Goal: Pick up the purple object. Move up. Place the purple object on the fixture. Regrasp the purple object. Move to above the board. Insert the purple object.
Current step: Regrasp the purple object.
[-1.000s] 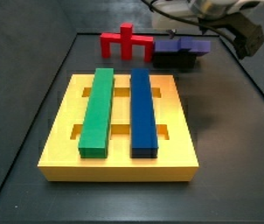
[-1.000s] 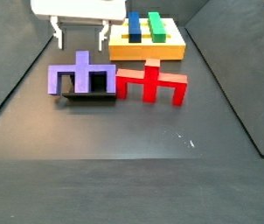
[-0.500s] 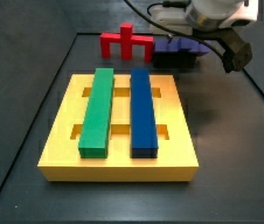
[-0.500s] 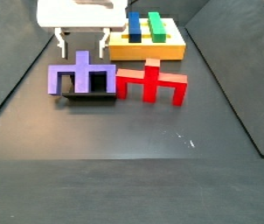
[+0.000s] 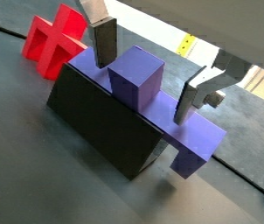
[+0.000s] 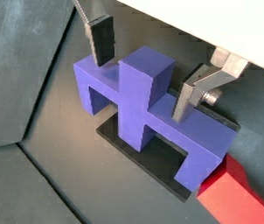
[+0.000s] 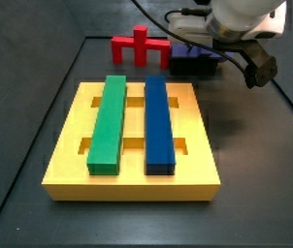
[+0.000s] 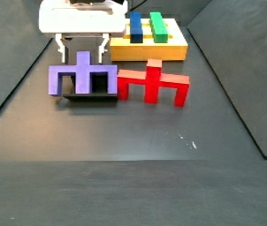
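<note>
The purple object [image 8: 87, 78] sits on the black fixture [image 8: 91, 98], crossbar level and central stub pointing up. In both wrist views the stub [image 5: 137, 77] [image 6: 144, 83] stands between my two silver fingers with a gap on each side. My gripper [image 5: 142, 92] [image 6: 142, 87] [image 8: 81, 48] is open and straddles the stub's top, touching nothing. In a side view the gripper [image 7: 218, 48] hides part of the purple object [image 7: 197, 51]. The yellow board [image 7: 72, 160] [image 8: 148, 54] lies apart from the fixture.
A red pronged piece [image 8: 157, 84] [image 7: 139, 46] [image 5: 51, 39] stands right beside the fixture. A green bar [image 7: 108, 121] and a long blue bar [image 7: 158, 124] sit on the board. The dark floor's raised edges run along both sides.
The gripper has come down over the purple object, so its open fingers now flank the stub. The purple object, fixture and other pieces have not moved.
</note>
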Controlling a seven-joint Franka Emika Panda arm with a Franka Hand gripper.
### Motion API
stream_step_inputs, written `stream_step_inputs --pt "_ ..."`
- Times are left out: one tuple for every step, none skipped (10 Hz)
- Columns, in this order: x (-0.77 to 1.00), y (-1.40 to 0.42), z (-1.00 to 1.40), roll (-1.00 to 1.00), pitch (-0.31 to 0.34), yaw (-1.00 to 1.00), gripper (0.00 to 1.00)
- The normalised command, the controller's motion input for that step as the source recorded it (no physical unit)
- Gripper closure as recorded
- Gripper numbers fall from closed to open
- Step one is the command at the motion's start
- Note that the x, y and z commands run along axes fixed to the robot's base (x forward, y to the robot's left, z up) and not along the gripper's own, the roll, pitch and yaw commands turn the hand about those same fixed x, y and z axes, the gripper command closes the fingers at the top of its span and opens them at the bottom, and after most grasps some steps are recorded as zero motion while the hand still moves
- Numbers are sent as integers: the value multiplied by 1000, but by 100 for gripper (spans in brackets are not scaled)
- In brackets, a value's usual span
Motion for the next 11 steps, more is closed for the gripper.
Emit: stream_step_inputs --pt "0 -17 0 3 0 0 0" --pt "0 0 0 0 0 0 0" --pt "0 0 0 0 0 0 100" --pt "0 0 0 0 0 0 100" --pt "0 0 0 0 0 0 100" --pt "0 0 0 0 0 0 100" --pt "0 0 0 0 0 0 100" --pt "0 0 0 0 0 0 100" --pt "0 0 0 0 0 0 100" --pt "0 0 0 0 0 0 100" --pt "0 0 0 0 0 0 100"
